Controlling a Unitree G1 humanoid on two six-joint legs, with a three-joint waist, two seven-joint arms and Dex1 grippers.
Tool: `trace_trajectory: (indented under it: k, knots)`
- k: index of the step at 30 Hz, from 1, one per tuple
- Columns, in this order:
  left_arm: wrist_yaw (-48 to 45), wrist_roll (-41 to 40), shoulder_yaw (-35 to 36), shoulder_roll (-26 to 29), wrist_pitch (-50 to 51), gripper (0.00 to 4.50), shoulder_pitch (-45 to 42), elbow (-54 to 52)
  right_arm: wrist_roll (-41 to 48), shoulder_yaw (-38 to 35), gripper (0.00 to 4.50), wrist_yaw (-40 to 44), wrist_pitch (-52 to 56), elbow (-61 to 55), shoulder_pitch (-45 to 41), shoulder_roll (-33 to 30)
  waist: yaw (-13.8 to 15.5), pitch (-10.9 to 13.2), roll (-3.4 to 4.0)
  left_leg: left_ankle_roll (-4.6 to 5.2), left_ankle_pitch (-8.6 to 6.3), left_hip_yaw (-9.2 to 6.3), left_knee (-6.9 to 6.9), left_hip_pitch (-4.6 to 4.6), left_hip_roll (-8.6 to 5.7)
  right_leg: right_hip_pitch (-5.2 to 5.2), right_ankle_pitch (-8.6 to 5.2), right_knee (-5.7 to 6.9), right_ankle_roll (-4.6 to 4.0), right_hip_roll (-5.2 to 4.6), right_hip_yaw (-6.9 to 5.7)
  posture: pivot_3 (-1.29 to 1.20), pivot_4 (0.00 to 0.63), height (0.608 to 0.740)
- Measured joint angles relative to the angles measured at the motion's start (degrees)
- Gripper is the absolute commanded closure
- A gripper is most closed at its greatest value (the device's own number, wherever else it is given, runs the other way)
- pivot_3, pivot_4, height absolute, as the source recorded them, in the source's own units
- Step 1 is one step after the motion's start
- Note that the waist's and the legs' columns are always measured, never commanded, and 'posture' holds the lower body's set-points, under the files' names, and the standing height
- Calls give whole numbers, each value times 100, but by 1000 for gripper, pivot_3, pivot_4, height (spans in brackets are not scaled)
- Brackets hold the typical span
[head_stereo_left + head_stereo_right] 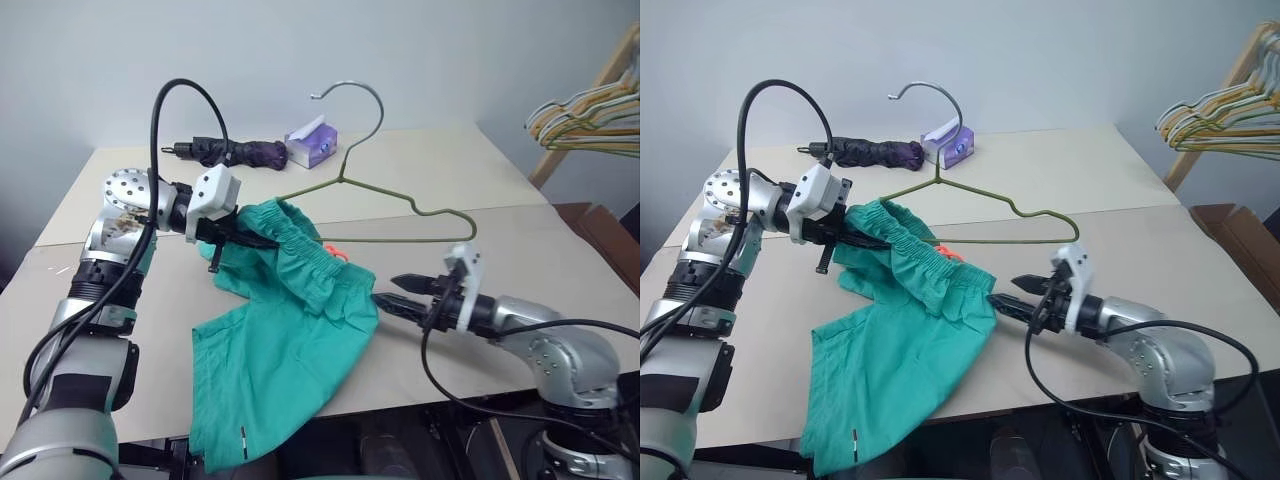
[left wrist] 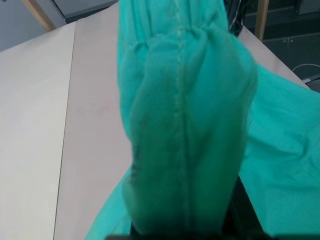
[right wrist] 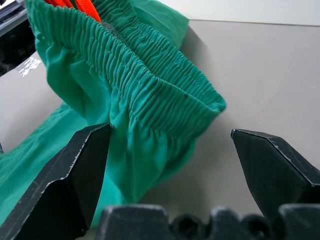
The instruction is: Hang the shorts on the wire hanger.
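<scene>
The teal-green shorts [image 1: 290,340] hang by their gathered waistband from my left gripper [image 1: 245,240], which is shut on the band's left end. The legs drape down across the table and over its front edge. In the left wrist view the bunched fabric [image 2: 185,125] covers the fingers. The wire hanger [image 1: 400,240] stands tilted behind the shorts, hook up, its left corner hidden in the waistband. My right gripper [image 1: 385,290] is open, level with the waistband's right end [image 3: 165,95], its fingers pointing at that end without touching it.
A folded dark umbrella [image 1: 235,152] and a small purple tissue box [image 1: 313,143] lie at the back of the beige table [image 1: 520,250]. A bundle of pale hangers [image 1: 590,120] hangs on a wooden rack at the far right, above a brown box [image 1: 600,235].
</scene>
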Motion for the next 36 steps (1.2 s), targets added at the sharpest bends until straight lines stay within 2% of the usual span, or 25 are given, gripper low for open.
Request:
trace_trajectory:
  k: [4, 7, 16, 19, 27, 36]
  knots:
    - [-1, 36, 54, 0, 11, 4500, 0, -15, 72, 226, 43, -44, 11, 139, -174, 37, 12, 0, 0, 0, 0, -2, 0, 1, 1, 1, 0, 1, 0, 0, -3, -85, 44, 740]
    - [-2, 42, 57, -1, 12, 4500, 0, -32, 117, 368, 600, -43, 65, 200, -182, 37, 4, 0, 0, 0, 0, -2, 0, 1, 0, 1, 0, 2, 0, 0, -3, -82, 40, 740]
    - [4, 59, 63, -7, 6, 4500, 17, -55, 344, 402, 3617, -201, 113, 339, -247, 266, -7, -1, 0, 0, 0, -3, 0, 2, 1, 0, 0, 3, 0, 0, -3, -82, 33, 740]
    - [15, 66, 73, -6, -3, 4500, 67, -65, 452, 391, 4484, -218, 121, 324, -232, 263, -5, -1, 0, 0, 0, -4, 0, 1, 1, 0, 0, 2, 0, 0, -3, -81, 33, 740]
    - [38, 244, 168, 156, -72, 4500, 163, -33, 602, -108, 4484, -179, 67, 296, -75, -277, 3, -1, 0, 0, 0, -3, 0, 2, 0, 1, 0, 2, 0, 0, -4, -86, 34, 740]
    - [-7, 222, 162, 742, -176, 4500, 462, -28, 691, -355, 4484, 97, -244, 653, -78, -885, -3, -1, 0, 0, 0, -1, 0, 2, 1, 1, 0, 1, 0, 0, -3, -91, 45, 740]
